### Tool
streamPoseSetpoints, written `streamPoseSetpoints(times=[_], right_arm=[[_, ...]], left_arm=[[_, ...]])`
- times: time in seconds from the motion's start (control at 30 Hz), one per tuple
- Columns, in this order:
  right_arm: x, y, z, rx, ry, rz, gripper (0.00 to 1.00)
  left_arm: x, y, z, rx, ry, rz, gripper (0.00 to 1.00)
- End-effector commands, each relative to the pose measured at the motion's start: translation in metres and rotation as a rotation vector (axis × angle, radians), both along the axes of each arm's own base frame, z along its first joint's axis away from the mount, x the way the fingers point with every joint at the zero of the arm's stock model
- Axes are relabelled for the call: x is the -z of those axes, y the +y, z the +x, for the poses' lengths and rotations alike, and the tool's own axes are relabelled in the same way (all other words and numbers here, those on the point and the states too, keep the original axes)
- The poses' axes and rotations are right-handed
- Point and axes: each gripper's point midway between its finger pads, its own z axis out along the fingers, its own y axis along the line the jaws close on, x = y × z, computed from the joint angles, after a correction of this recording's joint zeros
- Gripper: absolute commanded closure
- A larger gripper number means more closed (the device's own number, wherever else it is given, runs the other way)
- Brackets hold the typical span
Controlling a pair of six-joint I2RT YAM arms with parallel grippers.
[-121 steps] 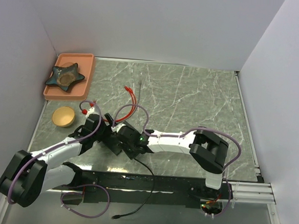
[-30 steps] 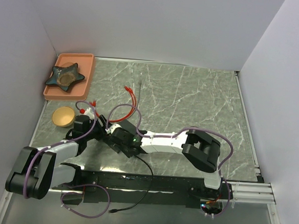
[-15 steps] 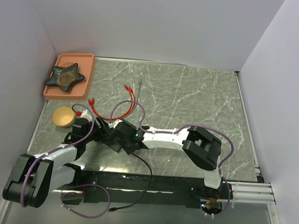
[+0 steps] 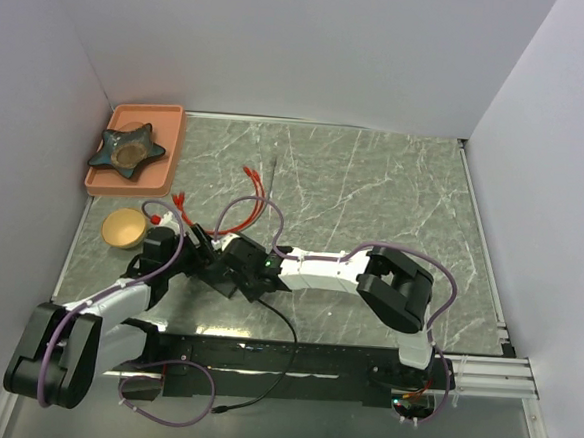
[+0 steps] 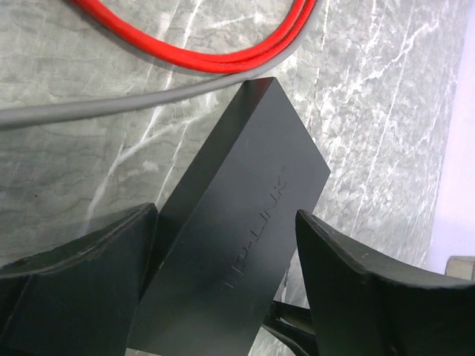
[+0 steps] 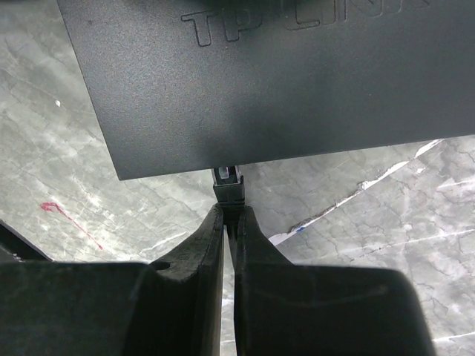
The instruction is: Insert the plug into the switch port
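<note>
- Switch point(image 5: 237, 245): a flat black box lying on the marble surface point(image 5: 371, 74), left of centre and toward the near edge.
- Left gripper point(image 5: 223, 215): jaws spread wide and straddling the switch, one finger against its side and a gap at the other; nothing is clamped.
- Right gripper point(image 6: 228, 211): pinched closed on the plug point(image 6: 228, 185).
- The plug: its tip meets the switch's side edge; whether it sits in the port cannot be told.
</note>
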Motion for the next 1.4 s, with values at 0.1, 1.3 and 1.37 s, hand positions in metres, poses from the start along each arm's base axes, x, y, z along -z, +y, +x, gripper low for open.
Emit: streamPoseSetpoints(times=[0.1,1.3,1.37], right_arm=[[-0.077,0.038,0.042,0.104,-0.166,0.315,0.71],[-0.147,-0.107,0.059,0.328,-0.221,0.512,0.01],[-0.147,-0.111,0.059,0.340,-0.220,0.510,0.01]], left_arm=[[0.005,-0.017,-0.022,0.077,0.163,-0.027,0.16],[-0.119,0.045,0.055,-0.137,-0.036,0.375,0.13],[-0.120,0.041,0.066,-0.137,-0.027,0.410,0.14]])
